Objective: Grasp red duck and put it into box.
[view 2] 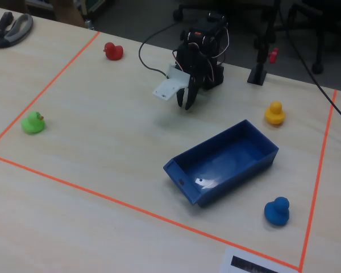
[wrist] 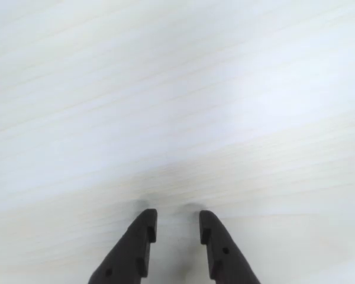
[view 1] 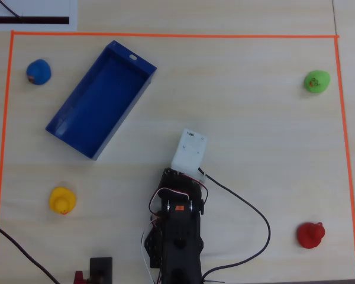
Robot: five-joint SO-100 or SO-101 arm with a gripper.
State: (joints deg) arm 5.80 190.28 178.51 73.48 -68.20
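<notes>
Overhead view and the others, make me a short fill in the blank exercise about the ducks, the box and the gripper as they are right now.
1. The box holds ____ ducks.
2. In the overhead view, the red duck sits near the bottom ____ corner of the orange tape outline.
3. In the overhead view, the duck nearest the box's short end with the hole is the ____ one.
4. In the wrist view, the gripper has only bare ____ between its fingertips.

Missing words: no; right; blue; table

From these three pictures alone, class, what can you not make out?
- Gripper: overhead view hides it beneath the white camera housing.
- Red duck: face too small; outside the wrist view.
- Arm base: cut off, overhead view's bottom edge.
</notes>
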